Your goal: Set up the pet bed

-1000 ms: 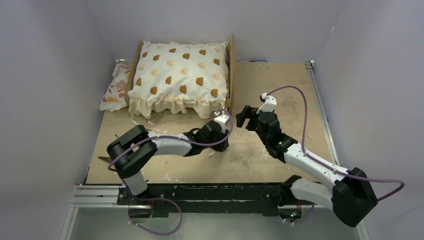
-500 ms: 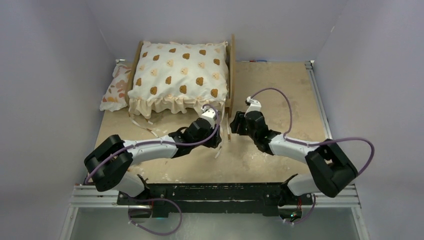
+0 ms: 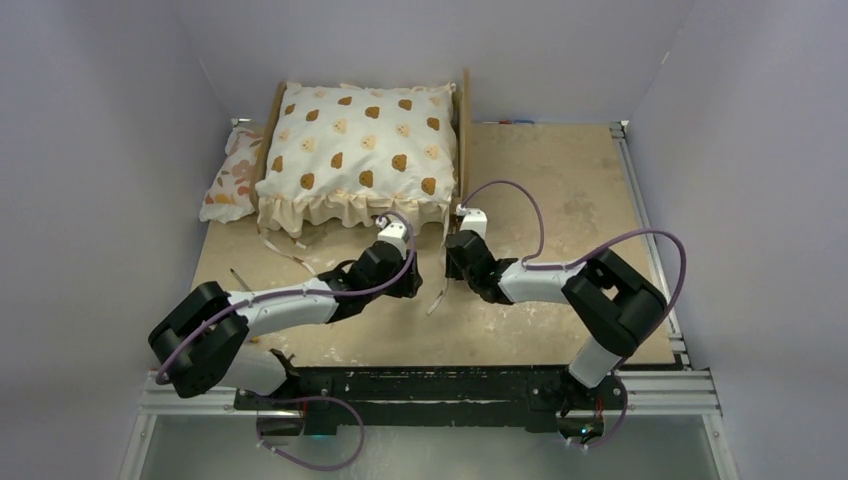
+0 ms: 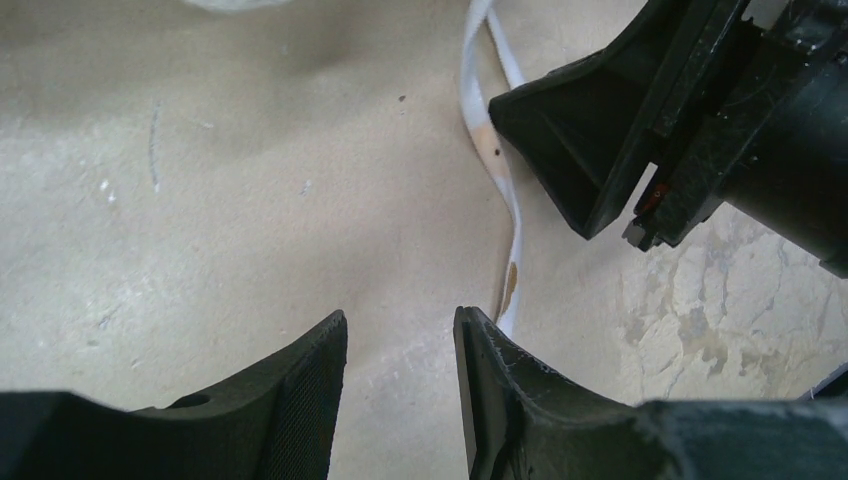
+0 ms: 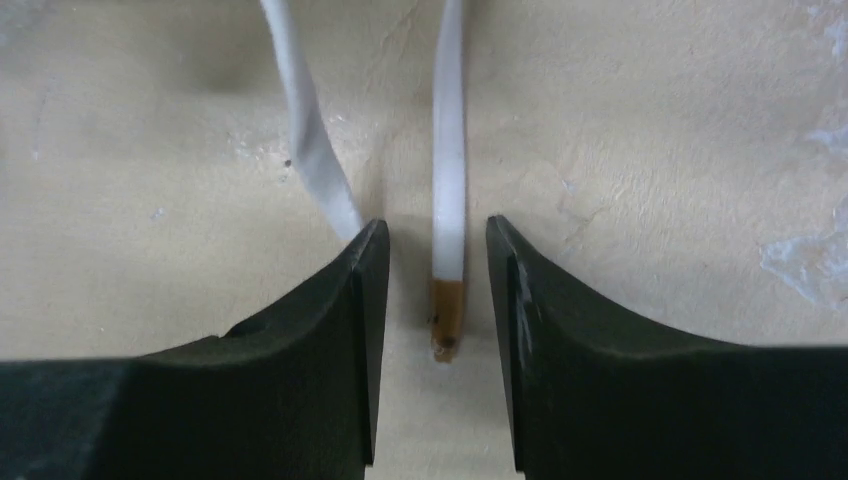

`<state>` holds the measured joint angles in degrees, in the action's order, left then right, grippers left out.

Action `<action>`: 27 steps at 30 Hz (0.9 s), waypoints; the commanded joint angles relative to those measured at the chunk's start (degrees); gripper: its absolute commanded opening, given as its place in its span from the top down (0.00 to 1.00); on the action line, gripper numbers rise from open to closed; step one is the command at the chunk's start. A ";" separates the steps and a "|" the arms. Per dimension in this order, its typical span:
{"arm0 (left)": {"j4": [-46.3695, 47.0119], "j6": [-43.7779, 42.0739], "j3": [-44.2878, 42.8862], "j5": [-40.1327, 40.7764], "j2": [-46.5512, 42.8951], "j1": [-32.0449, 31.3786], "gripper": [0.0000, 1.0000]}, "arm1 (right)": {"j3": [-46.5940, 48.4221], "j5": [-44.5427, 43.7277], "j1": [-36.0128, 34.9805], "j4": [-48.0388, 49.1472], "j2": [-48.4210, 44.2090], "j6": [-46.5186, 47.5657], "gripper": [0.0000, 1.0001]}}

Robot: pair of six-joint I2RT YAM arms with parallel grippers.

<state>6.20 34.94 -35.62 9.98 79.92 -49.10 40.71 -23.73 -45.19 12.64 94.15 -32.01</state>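
I see the left pincer (image 4: 400, 325) released above the bench (image 3: 560, 180), the right pincer (image 5: 433, 230) parted astride a white tie (image 5: 449, 150), unclenched. The pet bed (image 3: 463, 140) sits at the bench's far edge, under a cushion (image 3: 360, 140).

The cushion (image 3: 360, 140) covers the base of the pet bed (image 3: 464, 150); only the left and right side rails show. The floral pillow (image 3: 232, 175) is hidden along its right edge behind the left rail. In the right wrist view, the white tie (image 5: 449, 150) and the second tie (image 5: 312, 150) are cut off at the top edge.

Left gripper (image 4: 400, 330), fingers apart, beside white strap (image 4: 488, 150) on table (image 4: 200, 200).
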 commanded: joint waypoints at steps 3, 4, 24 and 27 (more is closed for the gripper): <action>1.80 1.89 3.39 1.83 -5.58 1.07 0.57 | 3.87 -7.01 -1.72 -7.63 5.12 -3.30 0.66; 1.80 1.95 3.84 1.80 -6.03 1.17 0.57 | 4.04 -7.06 -1.81 -8.61 5.72 -3.81 0.70; 6.00 4.30 6.75 -1.54 -9.15 1.20 0.57 | -9.17 9.60 -9.13 -17.89 -14.64 -11.92 1.00; 7.19 5.32 6.92 -2.59 -9.11 1.14 0.57 | -10.10 10.76 -9.90 -16.24 -17.76 -12.46 1.00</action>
<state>9.65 38.50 -29.12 9.13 71.13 -48.27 32.88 -18.59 -53.21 0.21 79.81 -41.91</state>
